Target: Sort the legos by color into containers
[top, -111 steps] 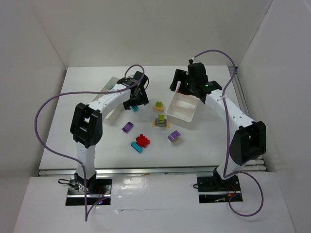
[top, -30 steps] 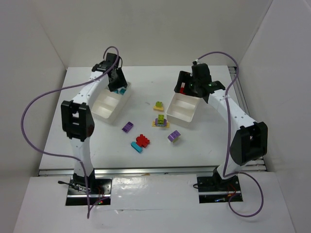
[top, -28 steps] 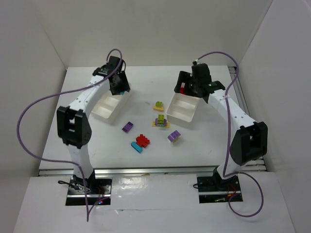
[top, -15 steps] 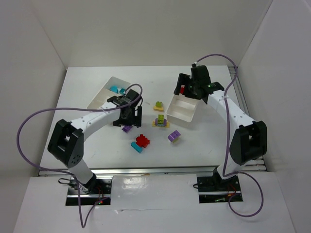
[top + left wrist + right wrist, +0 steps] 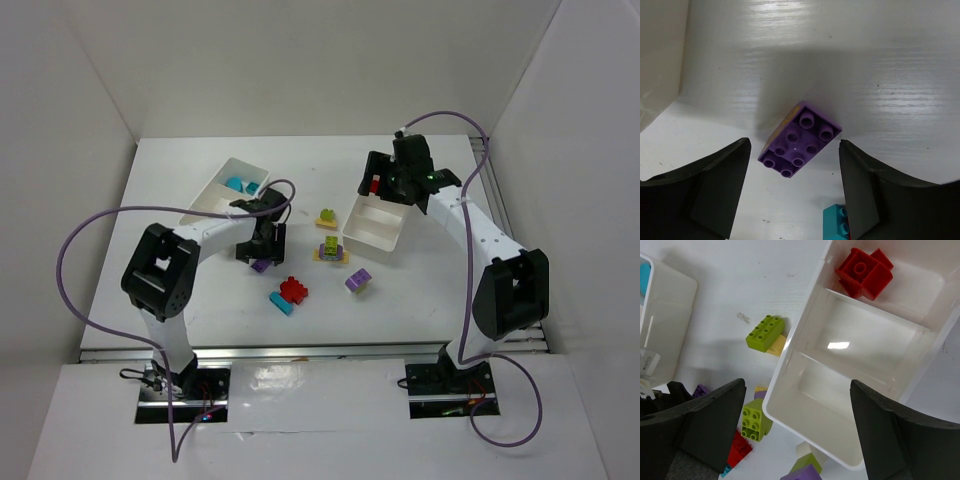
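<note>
**Left hand** (image 5: 793, 161): spread wide and lowered close over the surface (image 5: 430, 290), with nothing pinched. The fingers (image 5: 710, 192) are set on either side of a purple brick (image 5: 800, 140) and stand apart from it.

**Purple brick:** laid flat on the surface, studs up, and turned askew between the fingers. In the top view it is seen near the left tray (image 5: 212, 192).

**Left tray:** cyan bricks (image 5: 237, 184) are held in its far compartment.

**Right hand** (image 5: 797, 430): spread wide with nothing gripped, and held above the right tray (image 5: 782, 362).

**Right tray:** a red brick (image 5: 863, 271) is seen in its far end compartment.

**Lime brick** (image 5: 765, 331): stacked on a yellow piece (image 5: 778, 344), on the surface just beside the left wall of the right tray.

**Mixed cluster** (image 5: 330, 250): lime, purple and yellow parts joined together, placed near the right tray's near corner.

**Purple-and-lime cluster** (image 5: 358, 281): set on the surface, nearer the arm bases than the mixed cluster.

**Red cluster** (image 5: 293, 289): found on the surface between the purple brick and the purple-and-lime cluster. A cyan brick (image 5: 281, 303) lies against its near left side. A corner of this cyan brick is also caught at the lower edge of the left wrist view.
</note>
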